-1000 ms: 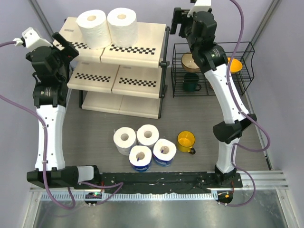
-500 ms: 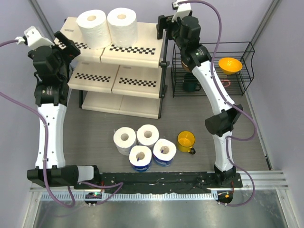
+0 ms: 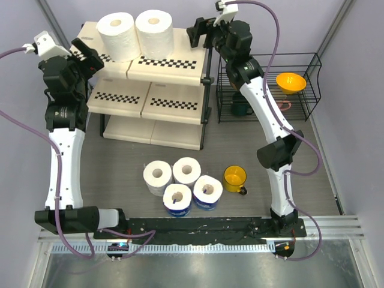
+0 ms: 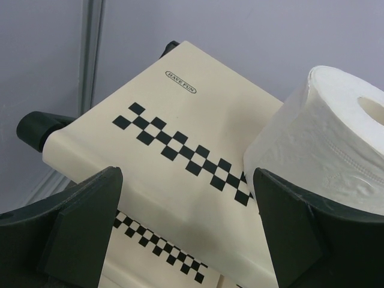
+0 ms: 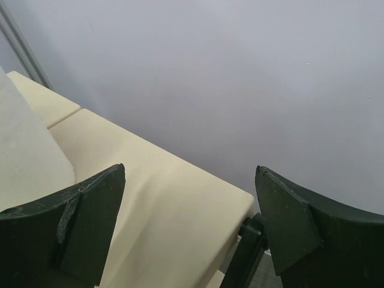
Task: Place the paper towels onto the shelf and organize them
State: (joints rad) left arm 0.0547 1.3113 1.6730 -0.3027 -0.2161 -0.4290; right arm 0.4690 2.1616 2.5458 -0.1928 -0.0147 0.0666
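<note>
My left hand [image 3: 86,55] is at the left end of the shelf [image 3: 180,47], level with its top tier. Its fingers stand wide apart and grip nothing. My right hand [image 3: 198,31] is at the right rear corner of the same tier, fingers likewise spread and empty.

Two bare white paper towels [image 3: 117,33] stand upright side by side toward the left of the top tier. In the left wrist view, the nearer one sits just beside one finger [image 4: 300,234].

Four more rolls stand in a tight cluster on the surface [image 3: 120,162] in front of the shelf. Two bare white ones are at the rear and two blue-wrapped rolls [image 3: 177,200] are at the front. A yellow mug [image 3: 235,178] stands just beside the cluster, on its right.
</note>
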